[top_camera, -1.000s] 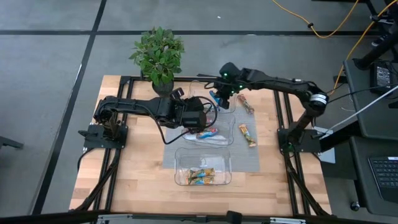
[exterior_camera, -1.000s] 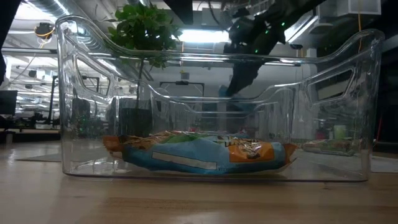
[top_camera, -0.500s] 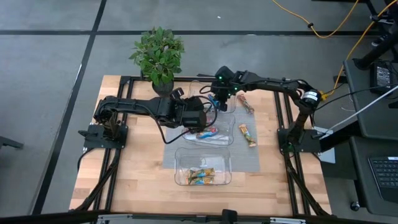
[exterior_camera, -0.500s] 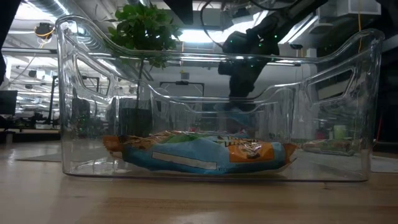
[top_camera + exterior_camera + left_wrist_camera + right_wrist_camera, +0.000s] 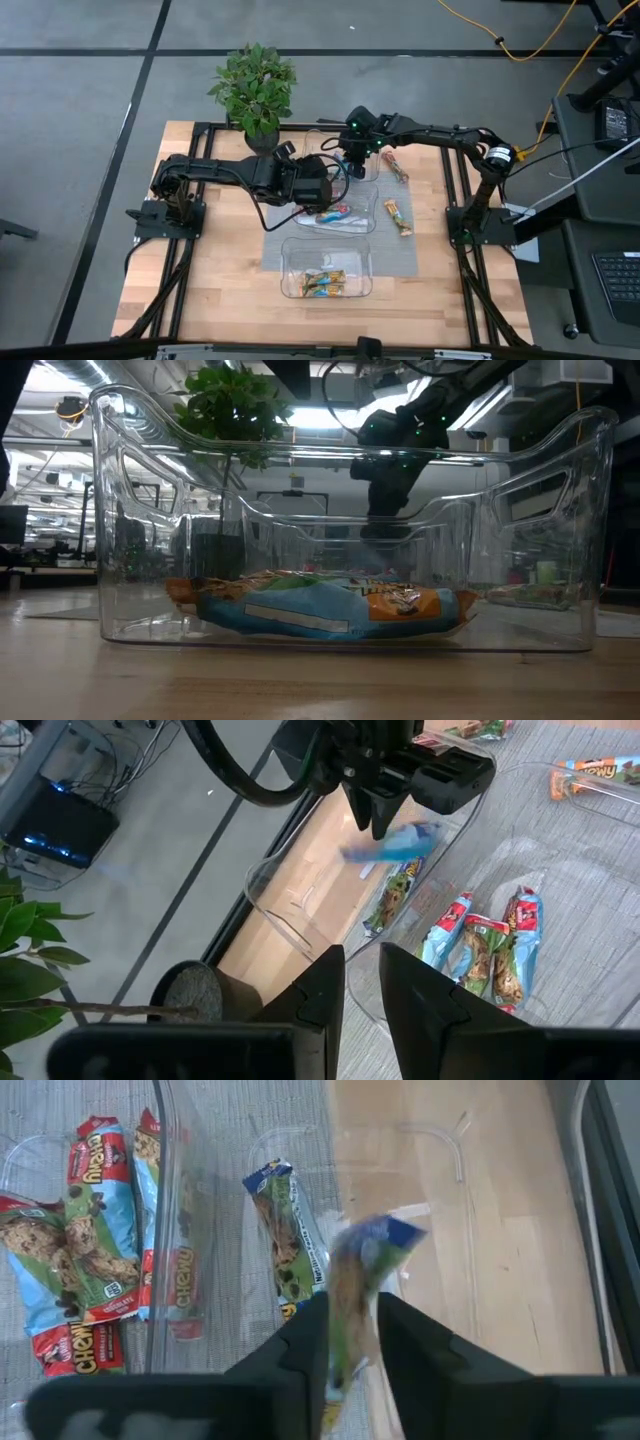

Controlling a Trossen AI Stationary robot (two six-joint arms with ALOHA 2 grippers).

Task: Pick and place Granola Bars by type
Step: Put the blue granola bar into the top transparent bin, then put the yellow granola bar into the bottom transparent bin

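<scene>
My right gripper hangs over the far clear tray, letting go of a blue-green granola bar. One like bar lies flat in that tray. The middle tray holds red-blue bars. Orange-gold bars lie in the near tray. Two more bars lie on the grey mat at the right. My left gripper waits beside the middle tray's far-left end, its fingers almost together, holding nothing. My right gripper has just let go of the blue-green bar, coming from above and pointing down. The bar is falling below the fingers, clear of the tray floor, blurred. In the left wrist view it slants out under the fingertips.
A potted plant stands at the table's far edge, left of the far tray. The three trays sit in a row on the grey mat. Bare wood lies left of the mat.
My right gripper has come down a little with the bar over the far tray. It has then kept still and let go of the bar. The left arm has not moved.
</scene>
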